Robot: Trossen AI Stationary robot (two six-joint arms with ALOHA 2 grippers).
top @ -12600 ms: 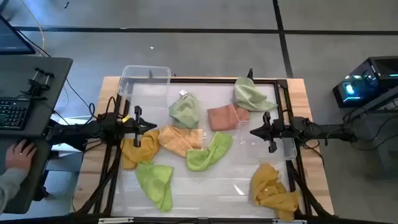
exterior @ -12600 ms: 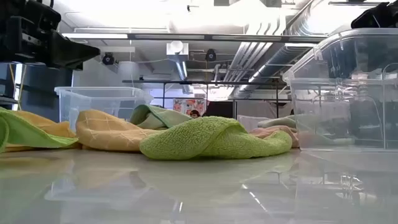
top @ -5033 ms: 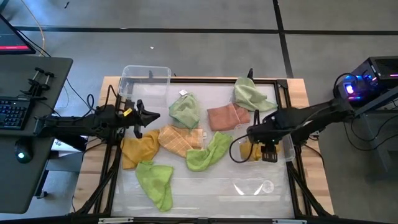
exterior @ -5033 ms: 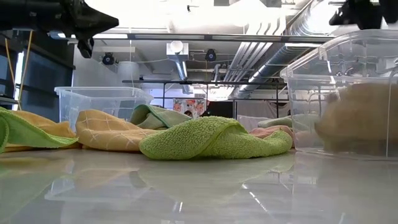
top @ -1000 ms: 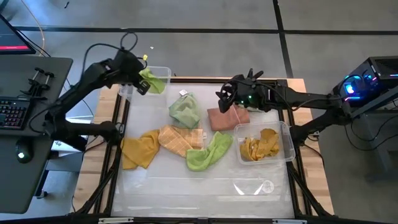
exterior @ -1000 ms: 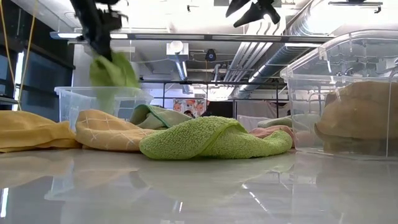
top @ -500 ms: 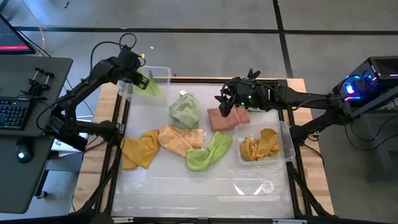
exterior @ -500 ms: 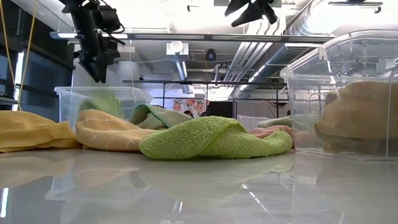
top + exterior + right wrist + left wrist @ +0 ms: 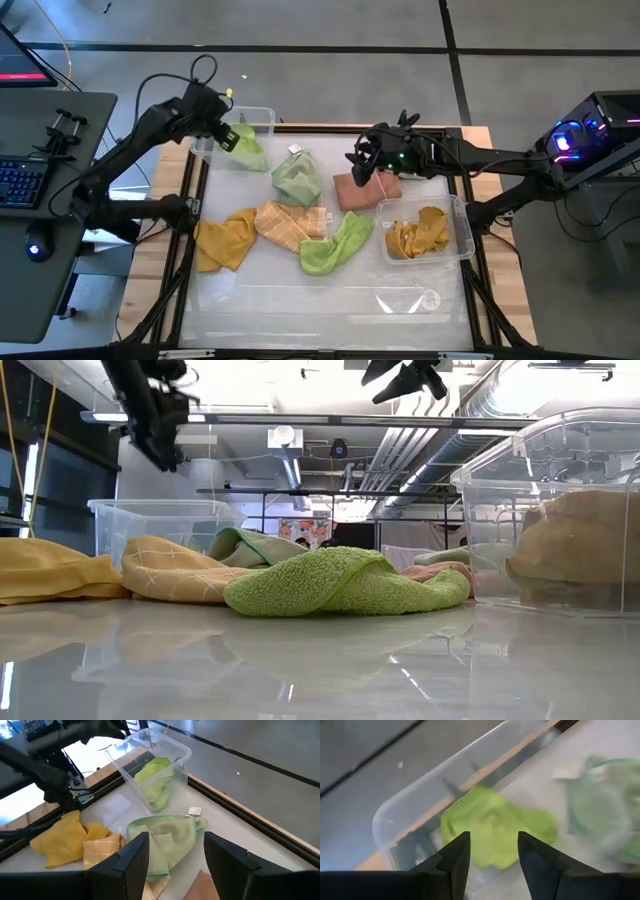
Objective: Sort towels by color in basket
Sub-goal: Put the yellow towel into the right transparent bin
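Observation:
My left gripper (image 9: 222, 135) (image 9: 492, 855) hovers open above the clear bin (image 9: 205, 118) at the table's far left. A lime green towel (image 9: 248, 150) (image 9: 495, 827) lies bunched in that bin, against its right wall. My right gripper (image 9: 360, 165) (image 9: 172, 865) hangs open over the table's far middle, above the salmon pink towel (image 9: 365, 190) and next to the pale green towel (image 9: 297, 178) (image 9: 165, 840). Mustard yellow (image 9: 222, 242), peach-orange (image 9: 290, 225) and lime green (image 9: 335, 243) towels lie crumpled on the table.
A second clear bin (image 9: 462, 235) at the right holds mustard yellow towels (image 9: 420, 235). A black frame (image 9: 470, 180) runs along the table's edges. A desk with a keyboard (image 9: 20, 180) stands off the left side. The near half of the table surface (image 9: 320, 310) is bare.
My left gripper has opened and let go of the lime green towel, which has fallen from its fingers into the far-left bin and lies bunched there. The gripper has stayed above the bin.

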